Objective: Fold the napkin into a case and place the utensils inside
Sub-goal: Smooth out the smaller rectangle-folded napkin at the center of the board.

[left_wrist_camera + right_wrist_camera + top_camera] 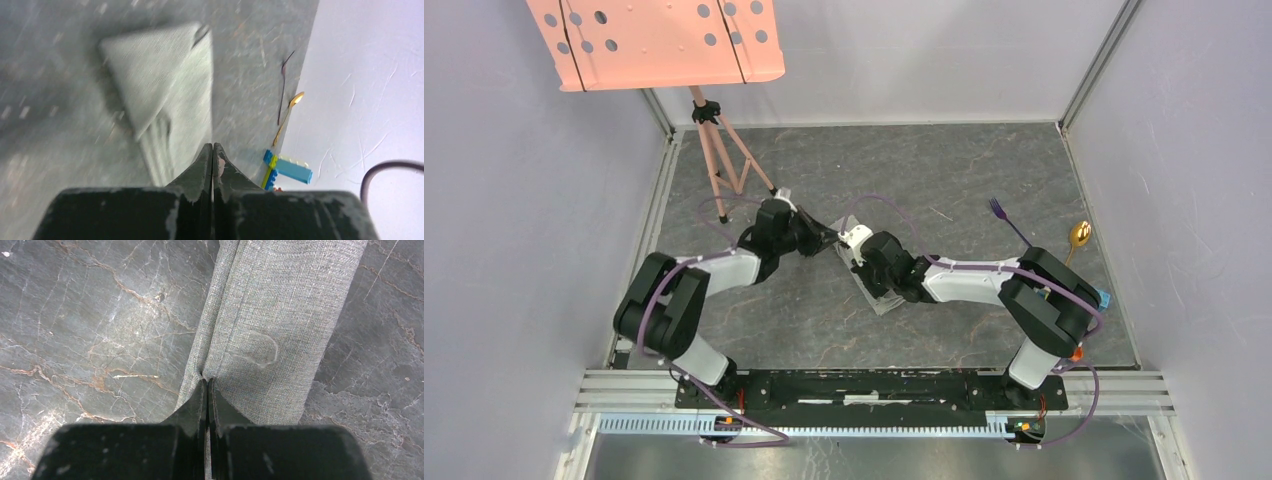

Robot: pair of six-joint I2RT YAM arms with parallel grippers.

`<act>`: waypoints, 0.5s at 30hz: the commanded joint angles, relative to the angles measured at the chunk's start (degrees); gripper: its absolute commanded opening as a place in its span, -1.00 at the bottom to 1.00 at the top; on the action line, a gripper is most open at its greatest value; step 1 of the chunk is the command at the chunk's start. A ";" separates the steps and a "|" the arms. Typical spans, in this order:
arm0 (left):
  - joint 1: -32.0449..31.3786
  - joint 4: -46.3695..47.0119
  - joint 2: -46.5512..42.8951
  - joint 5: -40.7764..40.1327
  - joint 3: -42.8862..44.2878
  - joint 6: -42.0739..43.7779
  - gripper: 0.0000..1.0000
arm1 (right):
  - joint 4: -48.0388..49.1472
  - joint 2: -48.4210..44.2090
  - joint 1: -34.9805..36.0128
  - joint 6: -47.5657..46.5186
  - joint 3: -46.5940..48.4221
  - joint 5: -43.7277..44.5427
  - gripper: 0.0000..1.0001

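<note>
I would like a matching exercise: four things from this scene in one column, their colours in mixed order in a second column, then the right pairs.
Things:
1. napkin
2. fork
3. spoon bowl
4. perforated panel

Colours:
A. gold
B. salmon pink
C. light grey
D. purple

Pairs: 1-C, 2-D, 3-A, 4-B
</note>
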 commanded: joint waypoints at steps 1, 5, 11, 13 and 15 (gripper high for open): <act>0.53 -2.46 8.49 5.47 10.34 7.00 -0.95 | 1.82 -1.16 -0.51 0.10 -2.06 -1.50 -1.00; 0.48 -4.63 15.30 5.95 16.34 8.54 -0.95 | 2.28 -1.81 -0.67 0.36 -2.20 -2.15 -1.00; 0.83 -9.33 20.10 3.85 16.43 12.06 -0.95 | 0.43 -3.59 -0.90 0.98 0.44 -4.65 -0.90; 1.13 -10.54 21.37 4.15 16.26 13.59 -0.95 | 0.26 -4.56 -1.86 1.85 1.59 -7.73 -0.74; 1.52 -10.95 22.49 4.54 15.99 14.49 -0.95 | 0.63 -5.20 -3.87 3.11 2.80 -12.07 -0.45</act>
